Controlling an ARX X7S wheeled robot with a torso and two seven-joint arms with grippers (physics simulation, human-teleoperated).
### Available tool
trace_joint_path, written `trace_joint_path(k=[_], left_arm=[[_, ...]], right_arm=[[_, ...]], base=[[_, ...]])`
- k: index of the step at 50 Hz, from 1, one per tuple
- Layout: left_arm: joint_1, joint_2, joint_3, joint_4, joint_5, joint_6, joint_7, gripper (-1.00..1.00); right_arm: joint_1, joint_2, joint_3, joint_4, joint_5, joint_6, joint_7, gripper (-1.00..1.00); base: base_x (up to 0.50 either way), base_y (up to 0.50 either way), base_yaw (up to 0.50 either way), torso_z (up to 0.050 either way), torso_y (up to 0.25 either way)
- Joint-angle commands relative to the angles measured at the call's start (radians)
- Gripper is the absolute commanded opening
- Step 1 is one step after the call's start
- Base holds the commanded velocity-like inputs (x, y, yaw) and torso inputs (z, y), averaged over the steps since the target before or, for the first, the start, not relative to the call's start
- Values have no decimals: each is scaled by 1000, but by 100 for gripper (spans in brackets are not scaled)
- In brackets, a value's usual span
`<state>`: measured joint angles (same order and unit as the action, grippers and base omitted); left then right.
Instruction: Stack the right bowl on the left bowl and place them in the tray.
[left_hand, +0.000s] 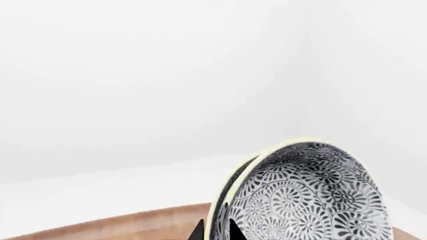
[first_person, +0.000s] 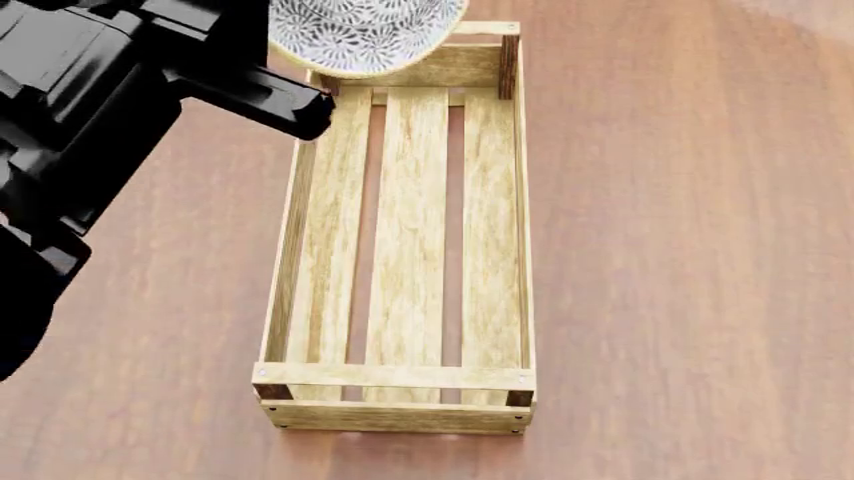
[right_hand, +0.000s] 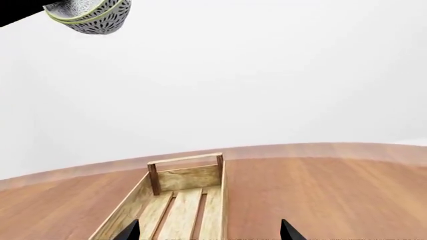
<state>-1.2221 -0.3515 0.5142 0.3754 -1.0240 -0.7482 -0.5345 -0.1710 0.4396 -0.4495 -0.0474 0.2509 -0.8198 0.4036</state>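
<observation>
your left pincer (left_hand: 213, 231) pinches the rims of both bowls (left_hand: 303, 192), one nested inside the other, a dark fingertip on each side of the doubled pale rim. you hold the stack up in the air, tilted, so the patterned inside of the inner bowl faces the wrist camera. from the head view the bowls (first_person: 363, 30) hang over the far end of the tray (first_person: 407, 250), above its end rail, clear of the floor planks. the tray sits on the brown table (first_person: 667, 250), its length running from the near edge toward the far edge, nothing inside it. your right pincer (right_hand: 210, 231) is spread wide, holding nothing, hovering short of the near end of the tray (right_hand: 177, 197) and pointing along it.
</observation>
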Motion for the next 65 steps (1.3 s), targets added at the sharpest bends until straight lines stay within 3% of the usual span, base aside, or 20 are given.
trace_joint_path(k=[1, 7, 14, 26, 39, 55, 65], left_arm=[[-25, 155, 47, -130, 76, 56, 77, -100], [-4, 191, 38, -198, 48, 67, 80, -100], [7, 268, -57, -412, -80, 57, 42, -100], [14, 324, -92, -683, -139, 98, 51, -100], [38, 331, -49, -744, -220, 117, -22, -100], [54, 332, 35, -763, -274, 105, -37, -100], [43, 335, 54, -882, -285, 170, -25, -100]], right_arm=[[-2, -19, 30, 11, -15, -10, -22, 100], [-10, -19, 34, 9, -21, -12, -19, 100], [-20, -18, 37, -4, -36, -4, -13, 100], [-22, -18, 37, -3, -42, -2, -14, 100], [-38, -16, 37, -32, -67, 13, -8, 100], [-42, -20, 35, -18, -69, -3, -10, 100], [-48, -20, 36, -8, -67, -12, -12, 100]], base=[[0, 0, 0, 0, 0], [0, 0, 0, 2, 0], [0, 0, 0, 0, 1], [0, 0, 0, 0, 1], [0, 0, 0, 1, 1], [0, 0, 0, 0, 1], [0, 0, 0, 0, 1]])
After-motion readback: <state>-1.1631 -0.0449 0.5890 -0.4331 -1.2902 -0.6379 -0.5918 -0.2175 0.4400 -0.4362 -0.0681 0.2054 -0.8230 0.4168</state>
